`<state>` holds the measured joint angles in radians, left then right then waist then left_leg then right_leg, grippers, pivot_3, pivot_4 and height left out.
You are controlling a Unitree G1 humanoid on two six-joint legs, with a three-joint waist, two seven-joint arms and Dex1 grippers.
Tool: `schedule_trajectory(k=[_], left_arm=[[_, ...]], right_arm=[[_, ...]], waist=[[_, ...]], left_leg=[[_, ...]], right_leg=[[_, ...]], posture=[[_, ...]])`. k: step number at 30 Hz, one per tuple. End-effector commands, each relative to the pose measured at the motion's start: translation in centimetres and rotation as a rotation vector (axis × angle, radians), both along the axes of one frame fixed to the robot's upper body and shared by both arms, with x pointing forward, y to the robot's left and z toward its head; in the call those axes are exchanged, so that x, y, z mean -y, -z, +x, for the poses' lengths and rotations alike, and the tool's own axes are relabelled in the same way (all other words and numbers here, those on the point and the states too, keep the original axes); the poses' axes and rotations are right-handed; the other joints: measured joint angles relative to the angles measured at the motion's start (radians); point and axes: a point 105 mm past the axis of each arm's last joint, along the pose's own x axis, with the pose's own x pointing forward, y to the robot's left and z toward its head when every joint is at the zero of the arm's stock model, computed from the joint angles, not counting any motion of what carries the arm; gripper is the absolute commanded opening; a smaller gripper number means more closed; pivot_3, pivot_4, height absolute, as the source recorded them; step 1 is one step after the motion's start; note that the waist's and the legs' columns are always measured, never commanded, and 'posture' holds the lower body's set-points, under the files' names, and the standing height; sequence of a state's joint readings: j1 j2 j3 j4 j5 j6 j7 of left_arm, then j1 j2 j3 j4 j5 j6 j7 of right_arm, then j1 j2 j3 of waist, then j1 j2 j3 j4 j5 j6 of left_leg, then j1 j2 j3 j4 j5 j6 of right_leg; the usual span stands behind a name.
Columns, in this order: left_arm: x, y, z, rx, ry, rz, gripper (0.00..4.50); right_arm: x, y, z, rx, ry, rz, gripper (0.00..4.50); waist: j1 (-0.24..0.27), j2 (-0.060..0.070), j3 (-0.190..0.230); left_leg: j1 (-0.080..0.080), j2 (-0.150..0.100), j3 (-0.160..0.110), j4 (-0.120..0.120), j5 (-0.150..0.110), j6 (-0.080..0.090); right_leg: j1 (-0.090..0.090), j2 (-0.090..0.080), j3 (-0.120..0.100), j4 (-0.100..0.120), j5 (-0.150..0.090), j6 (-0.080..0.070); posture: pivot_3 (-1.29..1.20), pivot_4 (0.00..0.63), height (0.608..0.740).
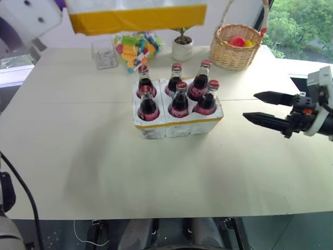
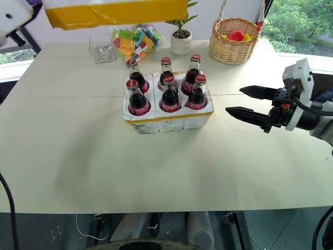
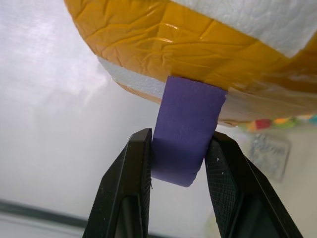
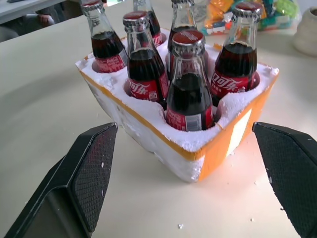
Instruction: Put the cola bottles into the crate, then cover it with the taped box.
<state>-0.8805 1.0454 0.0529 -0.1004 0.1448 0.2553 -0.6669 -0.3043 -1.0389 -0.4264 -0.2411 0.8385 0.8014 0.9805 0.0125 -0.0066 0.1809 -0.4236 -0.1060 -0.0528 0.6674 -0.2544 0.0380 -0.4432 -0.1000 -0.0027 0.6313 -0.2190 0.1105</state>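
Left gripper [image 3: 178, 148] clamped on box [image 1: 138, 18] purple tab, seemingly aloft | bottles [image 1: 178, 94] seated in crate [image 1: 179, 125] | right gripper [image 1: 263, 108] spread.

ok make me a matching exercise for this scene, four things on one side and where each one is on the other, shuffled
Things:
1. cola bottles
2. taped box
3. right gripper
4. wicker basket

Places or states:
A. at the far edge of the table, beside the small potted plant
B. open, empty, level with the crate's right side
C. standing in the crate's six wells
D. up in the air, held by its purple tab in the left gripper

Pairs: 1-C, 2-D, 3-B, 4-A
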Motion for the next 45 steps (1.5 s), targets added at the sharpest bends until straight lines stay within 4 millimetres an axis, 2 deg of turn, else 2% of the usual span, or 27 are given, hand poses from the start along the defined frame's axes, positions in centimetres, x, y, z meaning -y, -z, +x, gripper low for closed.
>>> schedule_trajectory(k=[1, 4, 7, 13, 23, 26, 29, 33, 40, 45], left_arm=[[2.6, 0.1, -1.3, 0.007, 0.069, 0.017, 1.62], [4.2, 2.3, -1.4, -0.057, 0.109, 0.016, 1.62], [5.0, 3.8, -1.6, -0.094, 0.123, 0.02, 1.62], [4.9, 6.0, -1.4, -0.067, 0.06, 0.16, 1.62], [5.4, 8.7, -1.9, -0.107, 0.094, 0.215, 1.62], [5.4, 9.0, -2.0, -0.112, 0.095, 0.213, 2.86], [5.5, 9.4, -2.2, -0.12, 0.099, 0.22, 4.4], [5.2, 10.4, -2.8, -0.157, 0.102, 0.248, 4.46], [2.8, 13.4, -4.3, -0.369, 0.153, 0.295, 4.46], [0.5, 14.6, -4.9, -0.496, 0.188, 0.267, 4.46]], right_arm=[[0.4, -1.4, -0.5, 0.058, 0.022, -0.003, 4.5], [0.4, -1.3, -0.6, 0.055, 0.027, 0.0, 4.5], [0.5, -1.2, -0.5, 0.052, 0.034, 0.003, 4.5], [0.5, -1.2, -0.6, 0.051, 0.04, 0.011, 4.5], [0.4, -0.9, -0.3, 0.055, 0.047, 0.02, 4.5], [0.4, -0.8, -0.1, 0.058, 0.048, 0.023, 4.5], [0.3, -0.8, 0.1, 0.062, 0.049, 0.03, 4.5], [0.3, -0.7, 0.2, 0.062, 0.049, 0.032, 4.5], [0.7, -0.3, 0.2, 0.052, 0.054, 0.025, 4.5], [1.0, -0.3, 0.2, 0.046, 0.056, 0.016, 4.5]], waist=[[0.0, 0.0, 0.0], [0.0, 0.0, 0.0], [0.0, 0.0, 0.0], [0.001, 0.0, 0.0], [0.001, 0.0, 0.0], [0.002, 0.0, 0.0], [0.001, 0.0, 0.0], [0.001, 0.0, 0.0], [0.001, 0.001, 0.0], [0.002, 0.001, 0.0]], left_leg=[[0.0, 0.0, 0.0, 0.0, 0.0, 0.0], [0.0, 0.0, 0.0, 0.0, 0.0, 0.0], [0.001, 0.0, 0.0, 0.0, 0.0, 0.0], [0.001, 0.001, 0.0, 0.0, 0.0, -0.001], [0.001, 0.001, 0.0, 0.0, 0.0, -0.001], [0.001, 0.001, 0.0, 0.0, 0.0, -0.001], [0.001, 0.001, 0.0, 0.0, 0.0, -0.001], [0.001, 0.001, 0.0, 0.0, 0.0, -0.001], [0.002, 0.001, 0.0, -0.001, 0.0, -0.001], [0.002, 0.001, 0.0, -0.001, 0.0, -0.001]], right_leg=[[0.0, 0.0, 0.0, 0.0, 0.0, 0.0], [0.0, 0.0, 0.0, 0.0, 0.0, 0.0], [0.001, 0.0, 0.001, 0.0, 0.0, 0.0], [0.001, 0.001, 0.001, 0.0, 0.0, 0.0], [0.001, 0.0, 0.001, -0.001, 0.0, 0.0], [0.001, 0.0, 0.001, -0.001, 0.0, 0.0], [0.001, 0.0, 0.001, -0.001, 0.0, 0.0], [0.001, 0.0, 0.001, -0.001, 0.0, 0.0], [0.001, 0.0, 0.001, -0.001, 0.0, 0.0], [0.002, -0.001, 0.001, -0.001, 0.0, 0.0]], posture=[[0.0, 0.15, 0.732], [0.0, 0.15, 0.732], [0.0, 0.15, 0.732], [0.0, 0.15, 0.732], [0.0, 0.15, 0.732], [0.0, 0.15, 0.732], [0.0, 0.15, 0.732], [0.0, 0.15, 0.732], [0.0, 0.15, 0.732], [0.0, 0.15, 0.732]])
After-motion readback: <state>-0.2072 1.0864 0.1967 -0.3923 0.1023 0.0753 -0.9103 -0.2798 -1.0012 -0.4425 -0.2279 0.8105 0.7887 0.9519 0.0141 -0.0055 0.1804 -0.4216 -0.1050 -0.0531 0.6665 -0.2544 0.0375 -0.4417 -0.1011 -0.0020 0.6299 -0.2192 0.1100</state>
